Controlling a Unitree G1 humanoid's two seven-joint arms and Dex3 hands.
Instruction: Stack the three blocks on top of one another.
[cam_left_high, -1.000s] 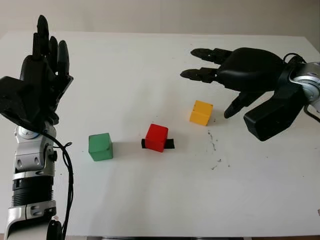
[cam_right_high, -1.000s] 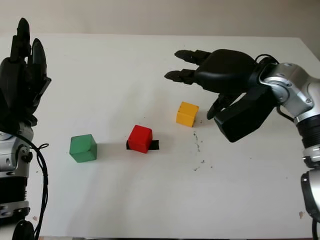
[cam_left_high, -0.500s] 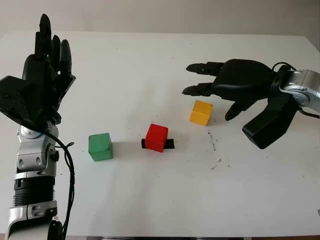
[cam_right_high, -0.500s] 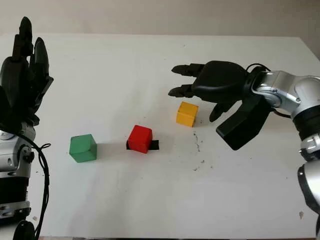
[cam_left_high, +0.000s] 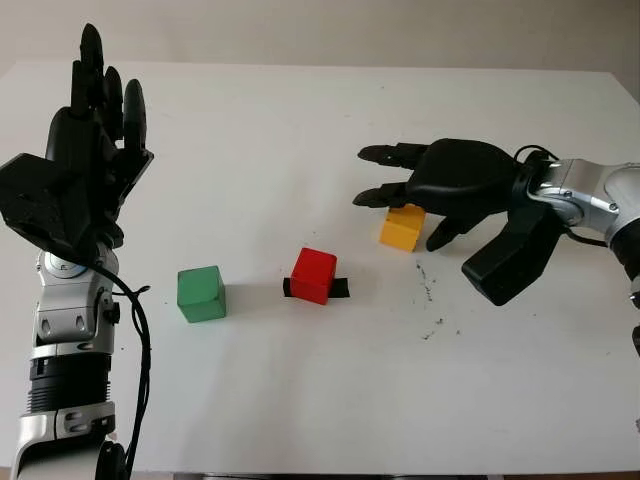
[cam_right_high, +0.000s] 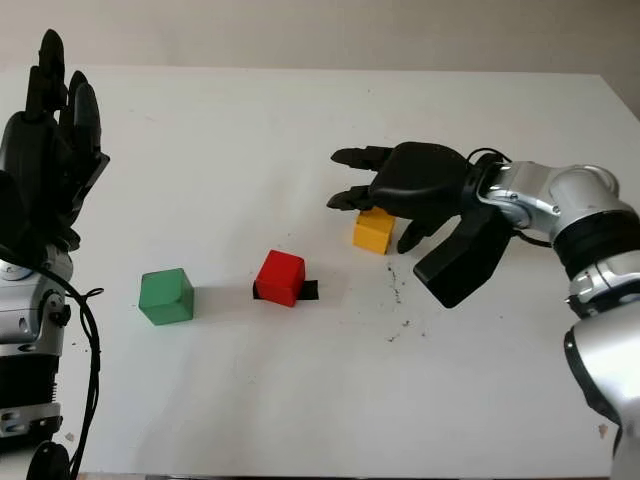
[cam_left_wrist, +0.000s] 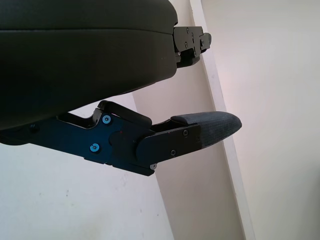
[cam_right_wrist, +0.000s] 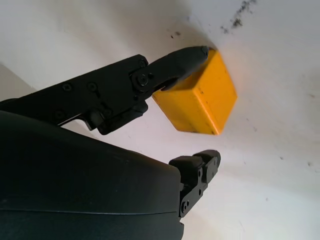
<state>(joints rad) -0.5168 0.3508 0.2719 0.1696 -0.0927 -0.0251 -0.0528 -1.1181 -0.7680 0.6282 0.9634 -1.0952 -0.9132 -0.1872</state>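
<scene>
The right hand (cam_left_high: 440, 190) hovers open over the yellow block (cam_left_high: 402, 228) right of centre on the table (cam_left_high: 300, 400), one finger beside it but nothing gripped, so an uneven closure could shove it away; the left hand (cam_left_high: 80, 170) waits open at left.

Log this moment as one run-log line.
right hand: open, over yellow block | left hand: open, raised | red block, green block: unstacked
</scene>
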